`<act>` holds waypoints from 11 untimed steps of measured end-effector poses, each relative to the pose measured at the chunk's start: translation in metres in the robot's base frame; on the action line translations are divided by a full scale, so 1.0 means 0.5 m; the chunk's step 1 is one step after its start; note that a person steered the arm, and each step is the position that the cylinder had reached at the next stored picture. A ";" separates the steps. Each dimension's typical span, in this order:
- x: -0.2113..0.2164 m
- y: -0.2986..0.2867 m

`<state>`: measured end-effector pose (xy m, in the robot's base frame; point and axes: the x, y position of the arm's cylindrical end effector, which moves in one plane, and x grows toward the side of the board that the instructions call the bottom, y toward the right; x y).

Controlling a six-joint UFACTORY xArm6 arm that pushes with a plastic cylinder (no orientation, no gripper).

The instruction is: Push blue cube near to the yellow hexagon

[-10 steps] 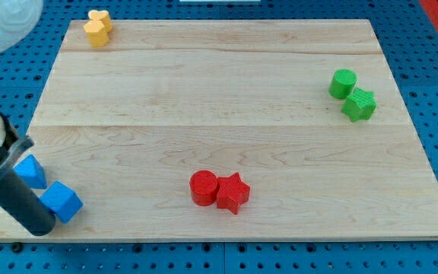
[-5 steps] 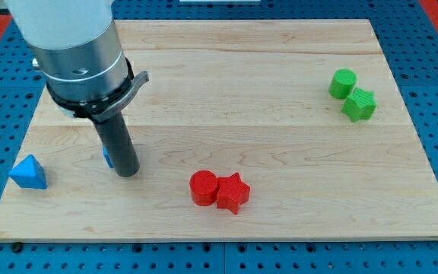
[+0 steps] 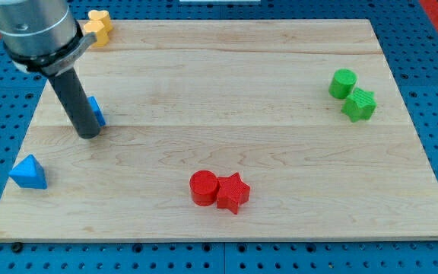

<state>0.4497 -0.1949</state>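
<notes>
The blue cube [image 3: 96, 112] lies on the wooden board's left side, mostly hidden behind my rod. My tip [image 3: 88, 134] rests on the board touching the cube's lower left side. The yellow hexagon [image 3: 93, 30] sits at the board's top left corner, partly hidden by my arm, with another yellow block [image 3: 102, 19] against it. The cube lies well below the yellow blocks.
A blue triangular block [image 3: 29, 173] lies near the left edge. A red cylinder [image 3: 202, 187] and red star [image 3: 233, 192] touch at bottom centre. A green cylinder [image 3: 342, 82] and green star [image 3: 359, 104] sit at the right.
My tip has pushed the blue cube from the bottom left corner up the board toward the yellow blocks. The blue triangular block stayed near the left edge.
</notes>
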 end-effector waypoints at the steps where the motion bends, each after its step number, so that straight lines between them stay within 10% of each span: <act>1: -0.051 -0.043; 11: -0.312 -0.004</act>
<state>0.2938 -0.1967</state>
